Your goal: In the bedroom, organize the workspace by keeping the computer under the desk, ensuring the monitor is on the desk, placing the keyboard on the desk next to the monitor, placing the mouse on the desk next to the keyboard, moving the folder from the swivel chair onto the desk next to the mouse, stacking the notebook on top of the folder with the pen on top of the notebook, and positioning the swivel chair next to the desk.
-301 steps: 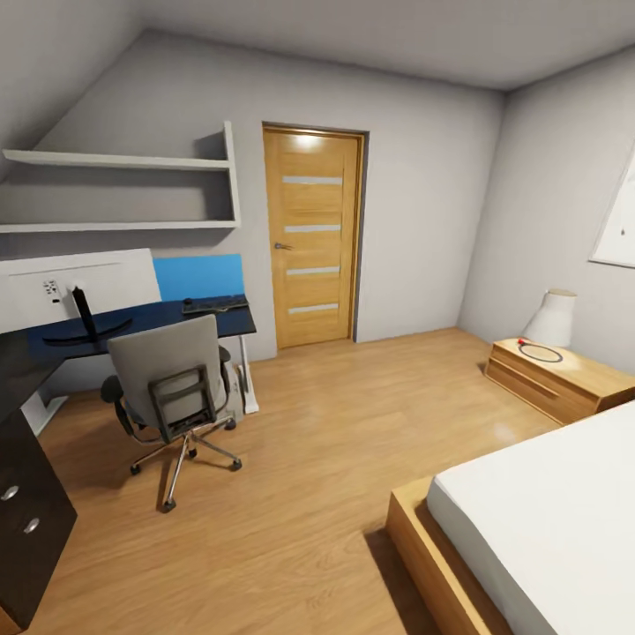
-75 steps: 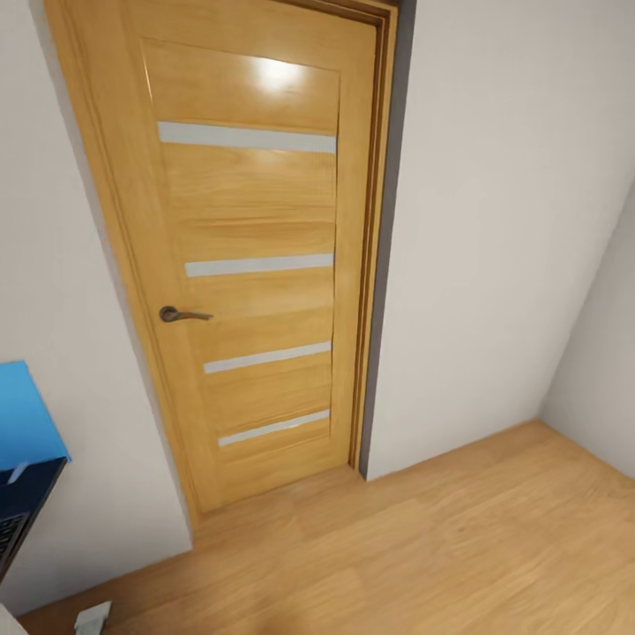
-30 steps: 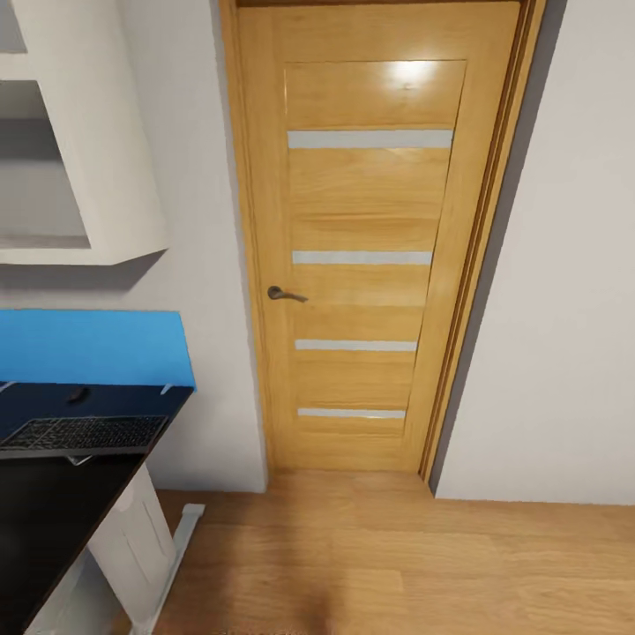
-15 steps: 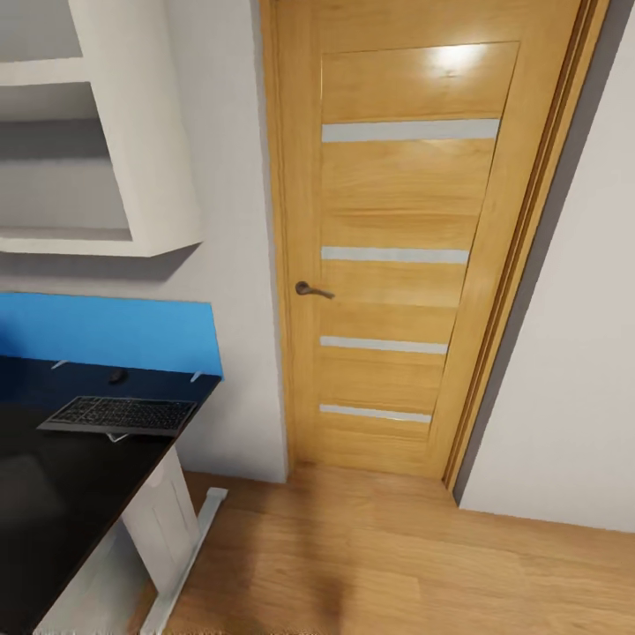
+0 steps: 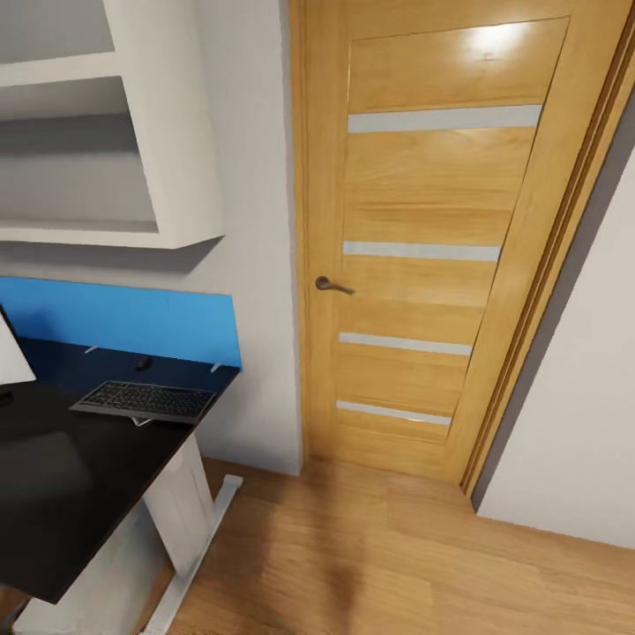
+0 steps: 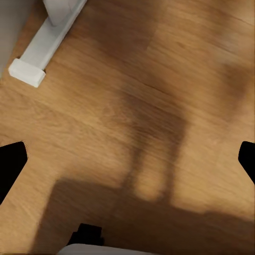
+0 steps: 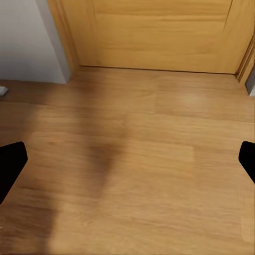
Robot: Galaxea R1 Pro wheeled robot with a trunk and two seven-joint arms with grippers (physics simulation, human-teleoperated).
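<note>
Left end effector [image 6: 127, 159] hangs over the wood-plank floor [image 6: 159, 106], black fingertips [image 6: 10, 162] at opposite edges of the wrist view, spread wide with nothing between. A white metal desk foot [image 6: 37, 53] crosses one corner of that view. Right end effector [image 7: 127, 159] likewise spread wide and empty, fingertips [image 7: 10, 162] far apart above bare floor near the door's base.

Head view: the surface [image 5: 70, 494], glossy black, flat, sits low at left on a white leg [image 5: 181, 520] with a long floor foot. The keyboard [image 5: 145, 401] lies flat on it near the far right corner, black with pale lettering, long axis running along the back edge. The mouse [image 5: 142, 362], a small dark lump, sits just behind the keyboard, close to a bright blue back panel [image 5: 123, 317]. A white sliver of the monitor [image 5: 11, 357] shows at the left edge. Above, a white wall shelf [image 5: 150, 176]. Farther right, a closed oak door [image 5: 423, 247] with four frosted strips and a dark lever handle [image 5: 332, 285].

Against half a second ago, the whole view has swung left: door and surface sit further right, and the monitor edge has come in.
</note>
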